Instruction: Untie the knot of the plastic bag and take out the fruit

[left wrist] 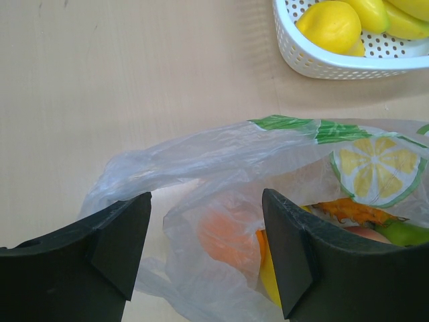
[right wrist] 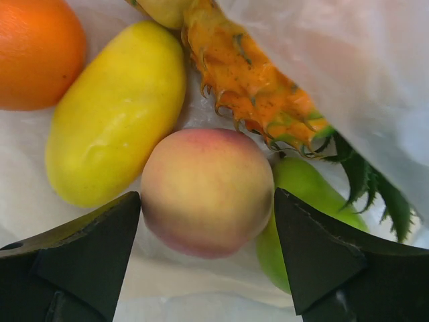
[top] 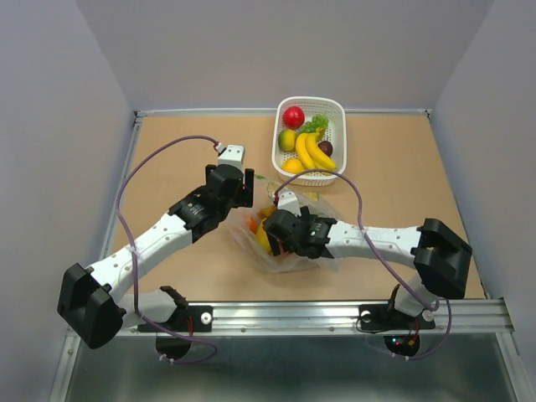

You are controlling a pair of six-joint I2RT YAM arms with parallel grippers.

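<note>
Right wrist view: your right gripper [right wrist: 206,201] sits inside the plastic bag [right wrist: 348,80] with its jaws spread, and the peach [right wrist: 204,191] is framed between them, unclamped. Only this view separates the fruit: yellow oval fruit [right wrist: 117,111], orange [right wrist: 37,50], pineapple [right wrist: 255,87], and green fruit [right wrist: 301,194] behind the peach.

Left wrist view: your left gripper [left wrist: 206,201] is released, jaws wide over the bag's crumpled edge and holding nothing. Some fruit shows blurred through the film, some clearly through the bag's opening.

Top view: the bag lies mid-table [top: 402,167], with both grippers at it. Just beyond it stands the white basket [top: 335,109], which holds bananas [top: 311,152] and a red apple [top: 293,115].
</note>
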